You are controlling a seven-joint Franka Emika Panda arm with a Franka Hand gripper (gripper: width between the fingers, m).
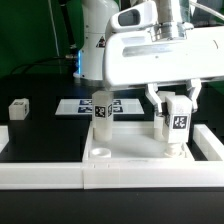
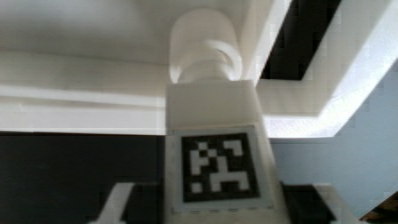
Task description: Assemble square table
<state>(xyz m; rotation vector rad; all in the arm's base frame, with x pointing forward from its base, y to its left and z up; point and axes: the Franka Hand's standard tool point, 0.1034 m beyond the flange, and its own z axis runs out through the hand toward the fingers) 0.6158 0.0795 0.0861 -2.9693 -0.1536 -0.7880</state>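
Note:
The white square tabletop (image 1: 135,152) lies flat against the border rail, with a round socket (image 1: 100,153) showing near its front corner. One tagged white leg (image 1: 100,110) stands upright on the slab at the exterior view's left. My gripper (image 1: 177,118) is shut on a second tagged leg (image 1: 178,128), held upright with its lower end at the slab's right side. In the wrist view, the gripper (image 2: 217,205) has a finger on each side of that leg (image 2: 217,150), whose threaded tip (image 2: 210,50) points at the tabletop (image 2: 89,75). Another small white part (image 1: 18,108) lies at far left.
The low white border rail (image 1: 50,178) runs along the front and up the right side (image 1: 212,145). The marker board (image 1: 78,105) lies flat on the black table behind the standing leg. The robot's white base (image 1: 95,40) stands at the back.

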